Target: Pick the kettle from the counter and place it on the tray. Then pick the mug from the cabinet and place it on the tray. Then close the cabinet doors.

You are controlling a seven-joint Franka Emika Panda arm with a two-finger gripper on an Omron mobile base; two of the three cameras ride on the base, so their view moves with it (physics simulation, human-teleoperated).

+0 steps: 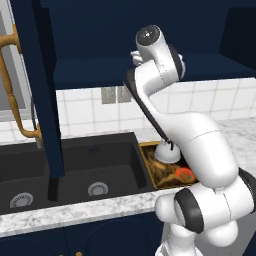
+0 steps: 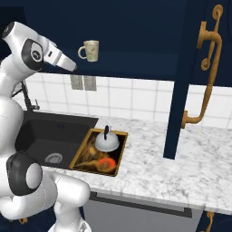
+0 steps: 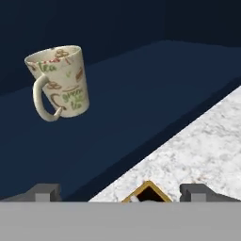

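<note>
Taking the tray [image 2: 118, 159] as the landmark and reading the right base view from left to right: the black double sink [image 2: 54, 136] lies directly left of the tray, its edge touching the tray's golden-brown rim. High above the sink and up to the left of the tray, the gripper [image 2: 71, 66] is raised toward the open cabinet [image 2: 136, 41], its fingers [image 3: 44, 192] spread wide with nothing between them. Just right of the gripper, above the tray, the mug [image 2: 90, 50] stands upright on the navy shelf [image 3: 141, 94], apart from the fingers, its handle turned toward the gripper. The kettle [image 2: 106, 142] sits upright inside the tray at its far end. Right of the tray stretches the counter [image 2: 172, 154], and above it hangs an open cabinet door [image 2: 190, 77].
</note>
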